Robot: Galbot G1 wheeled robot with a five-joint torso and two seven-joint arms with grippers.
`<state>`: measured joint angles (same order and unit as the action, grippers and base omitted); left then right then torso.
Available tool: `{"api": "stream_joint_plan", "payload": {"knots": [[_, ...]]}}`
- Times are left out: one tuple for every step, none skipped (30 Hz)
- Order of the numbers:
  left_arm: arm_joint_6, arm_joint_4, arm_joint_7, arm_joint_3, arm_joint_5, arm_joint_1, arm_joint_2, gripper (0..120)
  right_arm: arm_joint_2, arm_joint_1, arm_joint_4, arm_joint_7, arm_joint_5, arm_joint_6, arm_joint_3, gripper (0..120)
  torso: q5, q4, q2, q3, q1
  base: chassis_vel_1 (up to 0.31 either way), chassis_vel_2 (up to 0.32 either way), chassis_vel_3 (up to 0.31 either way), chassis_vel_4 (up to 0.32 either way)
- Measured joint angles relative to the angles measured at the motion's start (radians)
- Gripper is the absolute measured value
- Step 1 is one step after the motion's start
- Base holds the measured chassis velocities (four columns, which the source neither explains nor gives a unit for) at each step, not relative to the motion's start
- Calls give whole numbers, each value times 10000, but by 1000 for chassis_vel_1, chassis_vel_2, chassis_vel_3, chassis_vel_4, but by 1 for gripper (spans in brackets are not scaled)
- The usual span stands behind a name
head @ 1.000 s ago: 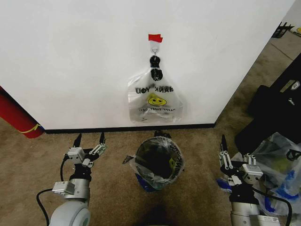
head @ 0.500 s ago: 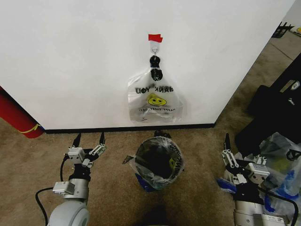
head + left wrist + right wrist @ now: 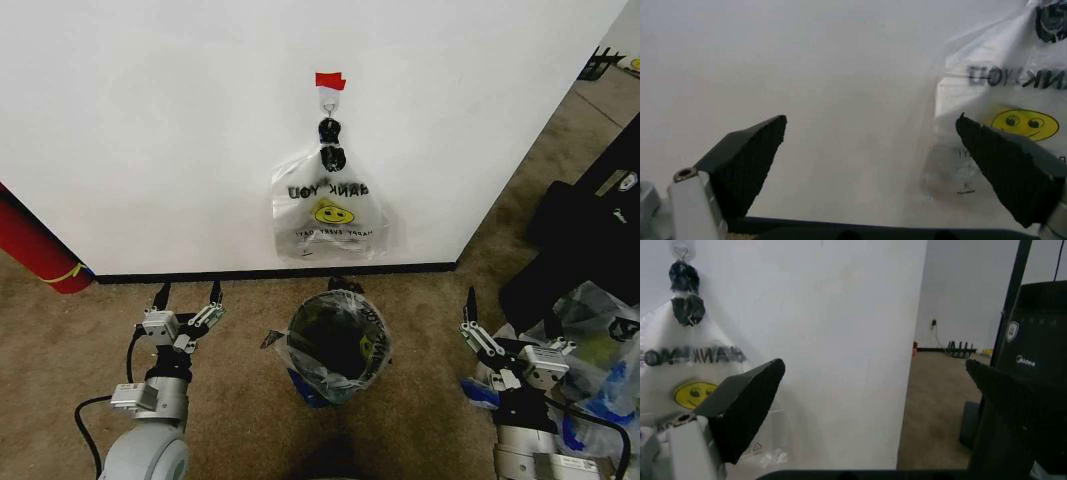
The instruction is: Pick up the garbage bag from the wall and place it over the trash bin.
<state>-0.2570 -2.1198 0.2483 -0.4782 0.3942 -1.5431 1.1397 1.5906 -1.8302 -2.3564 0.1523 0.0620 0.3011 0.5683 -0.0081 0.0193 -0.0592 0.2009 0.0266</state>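
A plain white wall with a black baseboard (image 3: 150, 150) is faced by the robot, and a small metal hook (image 3: 328, 98) is fixed to it just under a short red tape strip (image 3: 330, 80). From the hook a translucent white plastic bag printed with a yellow smiley face and black lettering (image 3: 328, 212) is hung by its knotted handles, flat against the wall.

On the brown carpet (image 3: 60, 340) in front of the baseboard, directly below the hanging bag, a small round black wire-mesh trash bin (image 3: 338, 345) is stood upright. A thin crinkly translucent garbage bag with blue patches and black lettering (image 3: 372, 340) is seen draped over its rim, with a blue patch low at the bin's front.

The left gripper (image 3: 187, 297) is held low to the left of the bin, pointed at the wall, its black fingers spread apart around nothing. The right gripper (image 3: 480, 328) is held low to the right of the bin, its jaws likewise apart and empty. In both wrist views the smiley bag is seen off to one side, partly behind one of the wide-set pads.

Bulky clear sacks showing green and blue (image 3: 590, 350) are piled at the right edge, beside dark equipment.
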Motion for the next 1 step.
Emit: {"api": "stream_joint_plan", "payload": {"knots": [[-1,-1,1,0,-5,-1,0,100,-7,-8,-5,17,8,2,1,100,0,0,0,0,0,0,0,0,0]]}}
